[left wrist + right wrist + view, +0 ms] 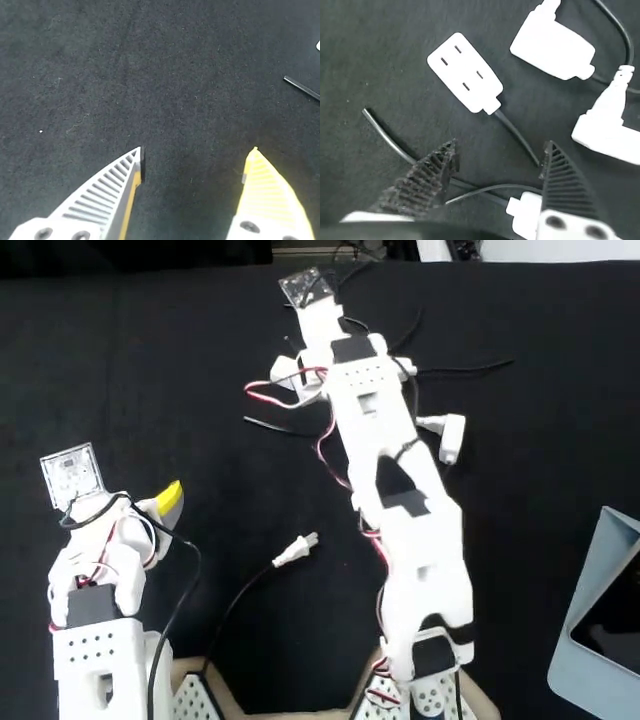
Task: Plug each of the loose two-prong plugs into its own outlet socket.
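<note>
A loose white two-prong plug [297,551] on a black cord lies on the black cloth between the two arms, prongs pointing up-right. My left gripper [197,155] hangs open over bare cloth, with its yellow finger [168,500] at the lower left of the table, well left of that plug. My right gripper [500,150] is open at the far middle of the table, above a cluster of white parts. There a white outlet block [465,72] shows two pairs of slots. A second white block [552,42] and a white plug body [610,125] lie beside it. Another white plug [525,212] sits by the fingertips.
Thin black cords [460,368] and red-white servo wires [275,390] trail around the right arm. A white adapter [447,435] lies to its right. A grey-blue case [600,640] stands at the table's right edge. A black cord's end shows at the right edge of the left gripper's view.
</note>
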Controlling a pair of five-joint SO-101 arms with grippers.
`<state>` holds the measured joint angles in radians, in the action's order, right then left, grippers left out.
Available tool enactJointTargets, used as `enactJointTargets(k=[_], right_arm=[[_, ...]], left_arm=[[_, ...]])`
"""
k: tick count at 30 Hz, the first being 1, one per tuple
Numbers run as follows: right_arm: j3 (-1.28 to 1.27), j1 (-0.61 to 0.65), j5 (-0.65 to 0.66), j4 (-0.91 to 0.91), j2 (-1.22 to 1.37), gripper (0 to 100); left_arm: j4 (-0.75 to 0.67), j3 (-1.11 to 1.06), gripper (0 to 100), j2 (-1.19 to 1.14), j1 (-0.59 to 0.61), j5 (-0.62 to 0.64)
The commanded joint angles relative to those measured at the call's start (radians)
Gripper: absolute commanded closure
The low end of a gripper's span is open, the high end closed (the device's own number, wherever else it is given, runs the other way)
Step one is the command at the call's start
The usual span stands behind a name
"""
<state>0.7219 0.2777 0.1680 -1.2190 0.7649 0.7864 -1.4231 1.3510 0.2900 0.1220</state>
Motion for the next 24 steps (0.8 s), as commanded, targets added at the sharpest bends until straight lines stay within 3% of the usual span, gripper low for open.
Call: enactJointTargets(k=[1, 10, 16, 24], right_arm=[[0.139, 0.028, 0.006, -0.048, 0.039, 74.3], [0.334, -0.005, 0.017, -0.275, 0.061, 74.3], [0.496, -0.094, 0.132, -0.503, 0.068, 74.3], [0.506, -0.158, 0.262, -0.448, 0.165, 74.4]], left_arm=[[-0.018, 0.008, 68, 0.008, 0.002, -0.011], [-0.017, 0.008, 68, 0.008, 0.002, -0.011], [-0.017, 0.008, 68, 0.008, 0.002, -0.011], [-0.018, 0.008, 68, 0.008, -0.004, -0.011]])
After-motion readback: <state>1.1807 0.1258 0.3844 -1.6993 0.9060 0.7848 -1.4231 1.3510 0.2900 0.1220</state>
